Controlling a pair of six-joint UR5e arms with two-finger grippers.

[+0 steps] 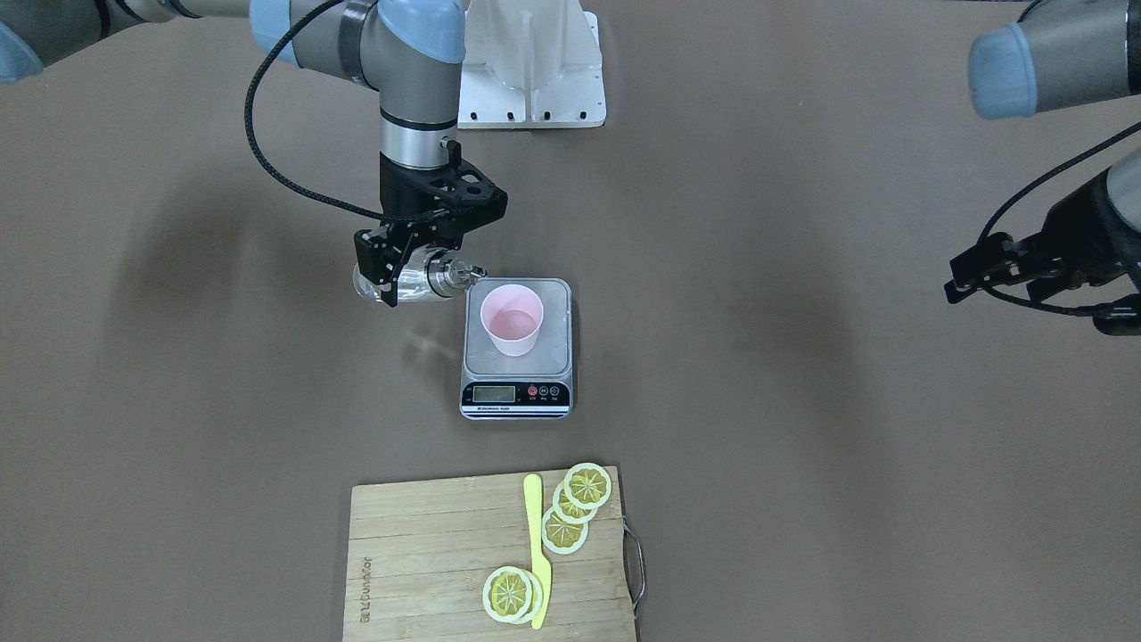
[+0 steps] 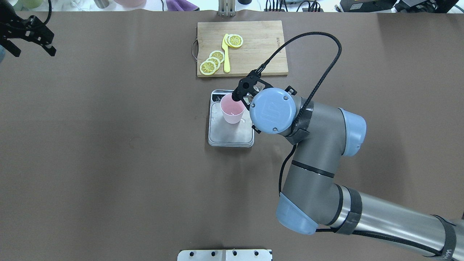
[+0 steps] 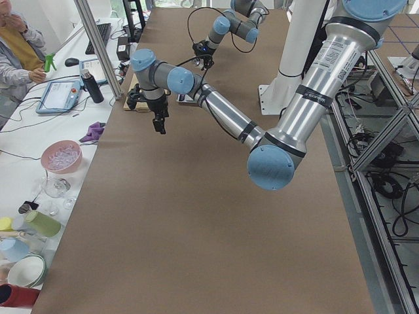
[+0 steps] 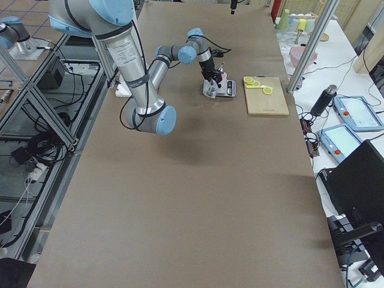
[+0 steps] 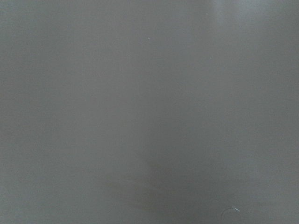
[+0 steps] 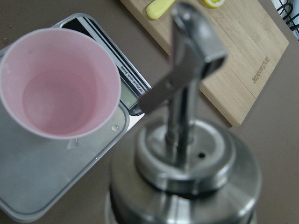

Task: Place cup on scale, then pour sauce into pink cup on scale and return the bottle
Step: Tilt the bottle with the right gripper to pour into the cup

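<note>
The pale pink cup (image 1: 512, 319) stands upright on the steel scale (image 1: 549, 358), toward its back left in the front view. My right gripper (image 1: 399, 283) is shut on the clear glass bottle (image 1: 417, 282), which is tipped almost on its side. Its metal spout (image 1: 472, 270) points at the cup's rim from beside the scale. In the right wrist view the metal cap (image 6: 187, 168) and spout (image 6: 191, 42) fill the foreground, with the cup (image 6: 58, 84) beyond. A thin layer of clear liquid seems to lie in the cup. My left gripper (image 2: 32, 50) is open and empty, far off at the table's side.
A wooden cutting board (image 1: 428, 553) with lemon slices (image 1: 579, 495) and a yellow knife (image 1: 537, 553) lies in front of the scale. The white arm mount (image 1: 533, 71) stands behind it. A few droplets (image 6: 113, 127) sit on the scale's platform.
</note>
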